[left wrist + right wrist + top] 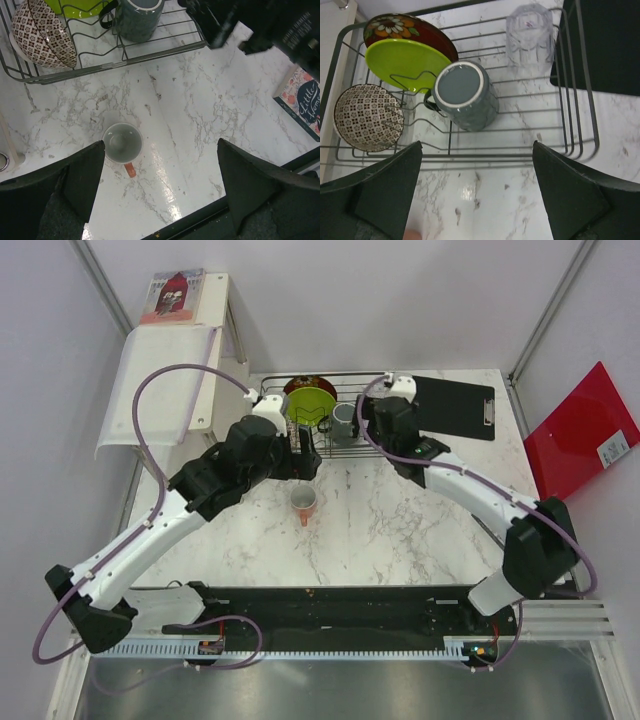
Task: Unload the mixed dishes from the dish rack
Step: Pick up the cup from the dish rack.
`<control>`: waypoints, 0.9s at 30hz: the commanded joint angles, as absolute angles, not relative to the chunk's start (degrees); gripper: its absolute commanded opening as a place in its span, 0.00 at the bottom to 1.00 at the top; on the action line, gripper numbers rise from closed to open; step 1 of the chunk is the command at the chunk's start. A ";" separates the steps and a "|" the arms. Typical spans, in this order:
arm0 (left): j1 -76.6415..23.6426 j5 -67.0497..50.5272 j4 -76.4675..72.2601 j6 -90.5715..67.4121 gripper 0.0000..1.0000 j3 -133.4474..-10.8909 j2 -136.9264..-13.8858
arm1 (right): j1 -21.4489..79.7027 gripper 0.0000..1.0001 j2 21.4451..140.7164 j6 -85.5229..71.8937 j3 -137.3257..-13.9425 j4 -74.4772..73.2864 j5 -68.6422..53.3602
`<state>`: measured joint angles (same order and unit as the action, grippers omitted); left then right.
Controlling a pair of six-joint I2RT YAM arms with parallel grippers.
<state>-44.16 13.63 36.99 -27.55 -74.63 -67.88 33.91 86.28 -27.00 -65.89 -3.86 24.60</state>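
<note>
The dish rack (570,145) holds a lime-green plate (407,62) leaning on a dark red patterned bowl (405,27). It also holds a small patterned bowl (367,117), a dark grey mug (465,95) and a clear glass (530,32). The orange-red cup (122,143) stands upright on the marble in front of the rack (345,445), also seen from above (304,503). My left gripper (161,150) hangs open above the table, the cup just inside its left finger (85,175). My right gripper (477,150) is open over the rack's front rim, near the mug.
A black clipboard (455,407) lies right of the rack. A white shelf stand (165,380) is at the back left and a red folder (585,445) at the far right. A floral book (302,100) lies at the table's edge. The right arm (260,25) reaches over the rack.
</note>
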 commanded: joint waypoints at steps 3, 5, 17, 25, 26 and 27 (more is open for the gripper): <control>-45.09 15.56 29.18 -22.24 0.99 -70.76 -62.67 | 33.93 0.98 100.44 -13.90 -82.68 -3.43 24.53; -45.09 15.29 28.13 -21.80 0.99 -69.26 -61.62 | 33.93 0.98 104.30 -12.92 -84.54 -3.87 24.69; -45.09 15.21 25.75 -21.97 0.99 -62.58 -58.10 | 33.57 0.98 112.41 -7.21 -86.48 3.07 22.41; -45.18 15.12 25.40 -22.41 0.99 -61.26 -57.74 | 32.96 0.98 117.06 -5.45 -90.61 3.25 21.45; -45.18 15.12 25.31 -22.41 0.99 -61.17 -57.66 | 32.87 0.98 117.42 -5.54 -90.79 3.16 21.27; -45.09 15.20 25.31 -22.41 0.99 -60.91 -57.83 | 32.61 0.98 117.68 -5.80 -90.97 3.16 20.57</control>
